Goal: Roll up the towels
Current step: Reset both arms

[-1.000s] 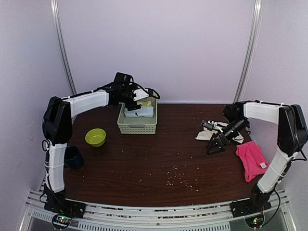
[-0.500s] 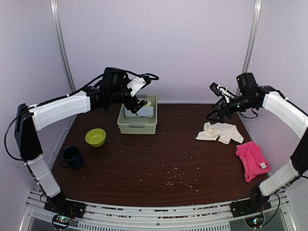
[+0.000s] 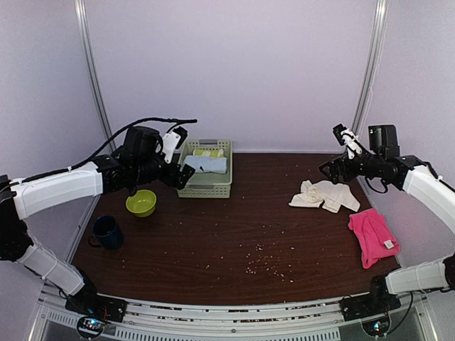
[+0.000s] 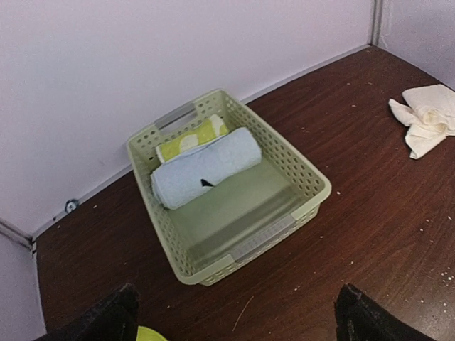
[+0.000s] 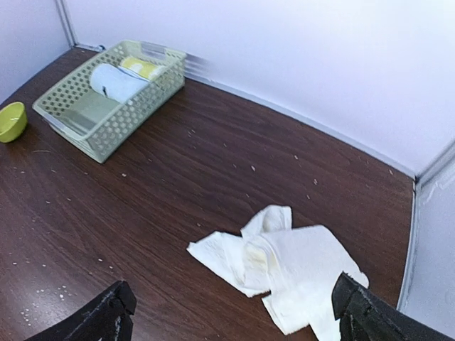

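Left hand [image 3: 179, 158] and right hand [image 3: 335, 153] are hanging wide open, empty. Lime-green towel [image 4: 192, 138] and light blue towel [image 4: 206, 167] are lying rolled in the far-edge basket [image 4: 306, 177]; cream-white towel [image 5: 284, 266] and hot pink towel [image 3: 371, 236] are waiting unrolled by the bench's [image 3: 213, 241] right edge.

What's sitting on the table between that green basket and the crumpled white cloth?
Nothing but bare dark tabletop with a few pale specks lies between the basket and the white cloth; the right wrist view shows it.

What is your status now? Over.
Left gripper, right gripper open, empty. Green towel, blue towel rolled in basket; cream towel, pink towel loose on table. Nothing in the way.
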Controlling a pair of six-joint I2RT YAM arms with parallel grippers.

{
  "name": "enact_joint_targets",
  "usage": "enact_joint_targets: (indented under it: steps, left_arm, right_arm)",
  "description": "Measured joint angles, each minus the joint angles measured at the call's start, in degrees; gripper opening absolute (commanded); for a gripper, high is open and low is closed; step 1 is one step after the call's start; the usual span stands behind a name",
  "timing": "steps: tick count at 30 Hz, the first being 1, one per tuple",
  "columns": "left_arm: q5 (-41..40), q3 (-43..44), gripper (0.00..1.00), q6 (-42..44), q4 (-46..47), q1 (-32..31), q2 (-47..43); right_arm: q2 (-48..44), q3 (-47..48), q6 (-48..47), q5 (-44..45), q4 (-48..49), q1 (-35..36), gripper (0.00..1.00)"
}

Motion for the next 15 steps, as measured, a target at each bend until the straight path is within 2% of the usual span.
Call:
enact_joint_targets:
  steps: [4, 8, 15]
  left_arm:
    - [-6.34, -1.66, 0.98, -1.11, -1.2, 0.07, -1.38]
    - [-8.98, -4.57, 0.98, -0.66, -1.33, 0.07, -1.16]
    - [-14.05, -8.72, 0.98, -0.87, 0.24, 0.55, -6.1]
  right_arm:
    - [0.98, -2.62, 0.66, 3.1, 0.28, -4.11, 1.0]
    - [2.67, -2.69, 2.4, 3.72, 1.44, -7.23, 1.0]
    - [1.64, -6.01, 10.84, 8.15, 9.2, -7.39, 1.0]
